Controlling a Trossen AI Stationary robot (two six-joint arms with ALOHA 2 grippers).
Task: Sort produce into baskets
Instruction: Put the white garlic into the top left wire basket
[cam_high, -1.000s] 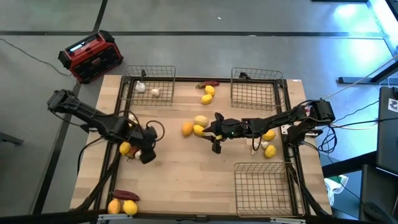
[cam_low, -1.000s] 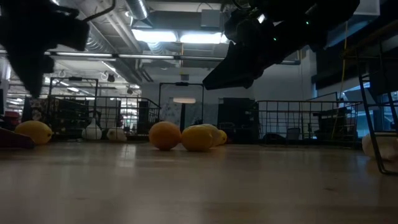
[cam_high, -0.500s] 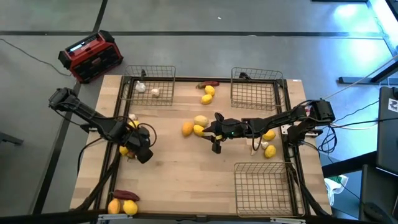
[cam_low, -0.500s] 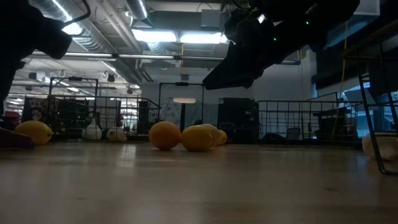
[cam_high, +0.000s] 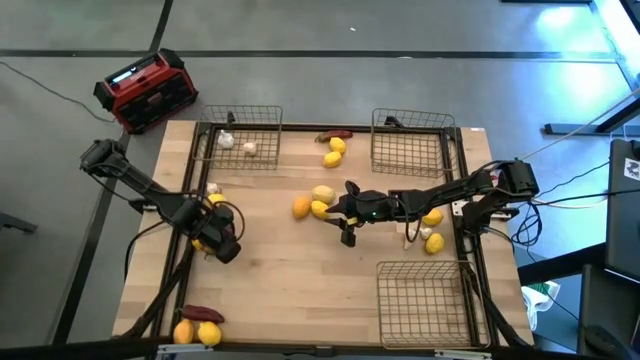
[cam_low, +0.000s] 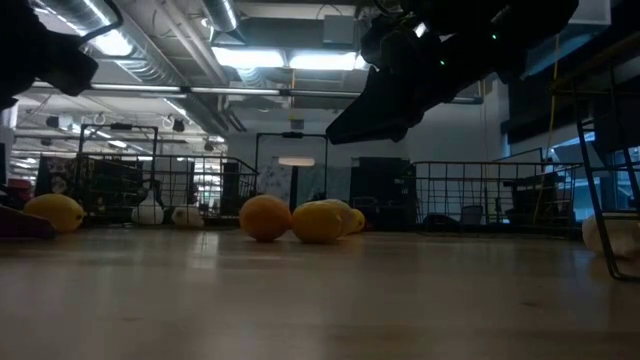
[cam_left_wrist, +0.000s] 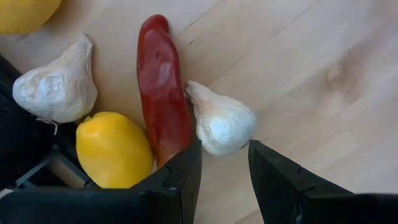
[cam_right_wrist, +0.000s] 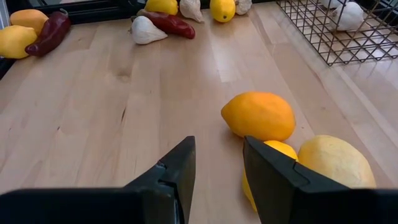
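Observation:
My left gripper (cam_high: 226, 246) hangs open, pointing down, over a cluster at the table's left edge. The cluster is a whitish bulb (cam_left_wrist: 221, 121), a dark red pepper (cam_left_wrist: 161, 93), a yellow fruit (cam_left_wrist: 113, 149) and a second bulb (cam_left_wrist: 56, 84), all lying on the wood. My right gripper (cam_high: 347, 234) stands open at mid-table, slanting down. It is short of an orange fruit (cam_right_wrist: 258, 115) and two yellow fruits (cam_right_wrist: 336, 162), and nothing lies between its fingers. Three wire baskets sit at far left (cam_high: 262, 112), far right (cam_high: 408, 140) and near right (cam_high: 422, 295). The far left basket holds two bulbs (cam_high: 248, 149).
Two yellow fruits (cam_high: 335, 152) and a pepper (cam_high: 335, 134) lie between the far baskets. More fruits and a pepper (cam_high: 198, 325) lie at the near left corner. A fruit (cam_high: 432, 215) and a bulb (cam_high: 433, 243) lie under the right arm. A red and black box (cam_high: 146, 90) stands off the table's far left corner.
My left gripper has gone toward the table's left edge, over the cluster there, and has rolled about its pointing line while still pointing down. Its fingers keep the same gap. My right arm and the produce have stayed still.

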